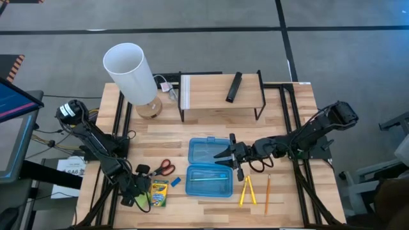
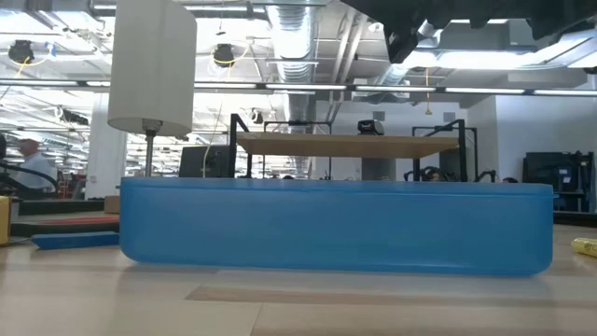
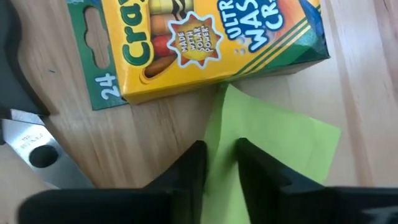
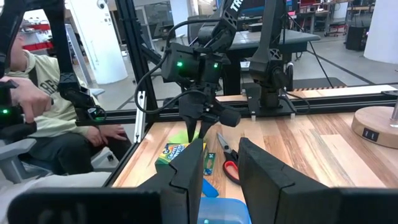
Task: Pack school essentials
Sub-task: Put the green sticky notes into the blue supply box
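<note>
One yellow-green crayon box (image 1: 158, 192), a flat printed cardboard carton, lies on the wooden slat table (image 1: 211, 121) near its front left edge, and one green sticky-note pad (image 3: 261, 140) sits right against its corner. The left gripper (image 3: 217, 165) is down on that pad, its two dark fingers drawn narrow on a thin lime-green paper sheet; whether the sheet is lifted off the wood cannot be told. One pair of red-handled scissors (image 1: 164, 168) lies just behind the crayon box, metal blades toward the left arm, and one small blue eraser (image 1: 176, 182) lies flat between the scissors and the case. In the middle of the table one translucent blue plastic pencil case (image 1: 211, 167) lies opened flat, its two shallow rounded halves side by side, the nearer half holding one pale pen (image 1: 208, 179). Just right of the case two yellow sticks (image 1: 247, 190) lie crossed in a narrow V, and one slim orange pencil (image 1: 268, 191) lies beside them, apart. The right gripper (image 1: 227, 154) hangs over the case's right edge, fingers partly apart and holding nothing. Farther back stand one white-shaded lamp (image 1: 131, 71) with a cylindrical shade on a round wooden base and one low wooden shelf (image 1: 220, 91) on black metal legs carrying one black bar-shaped object (image 1: 234, 87).
</note>
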{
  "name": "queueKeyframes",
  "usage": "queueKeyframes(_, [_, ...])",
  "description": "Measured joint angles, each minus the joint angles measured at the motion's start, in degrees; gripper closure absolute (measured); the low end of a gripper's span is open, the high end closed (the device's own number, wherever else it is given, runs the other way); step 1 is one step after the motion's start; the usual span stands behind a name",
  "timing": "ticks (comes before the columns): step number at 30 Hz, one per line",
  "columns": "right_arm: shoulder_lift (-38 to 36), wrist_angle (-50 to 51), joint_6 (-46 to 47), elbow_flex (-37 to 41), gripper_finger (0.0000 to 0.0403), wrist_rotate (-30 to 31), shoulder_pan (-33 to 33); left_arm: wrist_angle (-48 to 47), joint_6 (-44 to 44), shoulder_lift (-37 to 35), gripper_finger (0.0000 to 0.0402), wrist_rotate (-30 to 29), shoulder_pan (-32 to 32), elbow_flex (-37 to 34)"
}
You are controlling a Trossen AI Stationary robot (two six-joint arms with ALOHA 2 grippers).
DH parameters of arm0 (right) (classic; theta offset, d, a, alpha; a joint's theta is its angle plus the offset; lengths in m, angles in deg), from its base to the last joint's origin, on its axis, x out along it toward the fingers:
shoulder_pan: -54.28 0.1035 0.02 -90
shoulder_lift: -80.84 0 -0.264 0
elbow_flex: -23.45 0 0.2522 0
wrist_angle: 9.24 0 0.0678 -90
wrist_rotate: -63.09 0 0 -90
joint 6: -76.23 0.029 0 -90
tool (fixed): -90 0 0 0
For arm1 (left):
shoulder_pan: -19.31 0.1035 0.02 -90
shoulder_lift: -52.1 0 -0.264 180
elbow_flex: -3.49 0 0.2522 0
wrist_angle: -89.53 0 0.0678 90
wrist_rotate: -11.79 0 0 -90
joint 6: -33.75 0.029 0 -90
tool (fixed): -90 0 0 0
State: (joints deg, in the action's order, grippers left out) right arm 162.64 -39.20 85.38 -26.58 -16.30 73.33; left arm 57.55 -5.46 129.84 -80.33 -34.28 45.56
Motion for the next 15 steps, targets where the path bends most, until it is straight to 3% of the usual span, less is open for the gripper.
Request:
queueKeyframes(6, [0.0,0.0,0.0,0.0,0.0285,0.0,-0.1,-0.9,-0.4,-2.9,0.0396,1.0,0.0,-0.2])
queueKeyframes(15, [0.0,0.0,0.0,0.0,0.0285,0.1,-0.1,-6.6,-3.9,-12.0,0.0401,-0.5,0.0,-0.4])
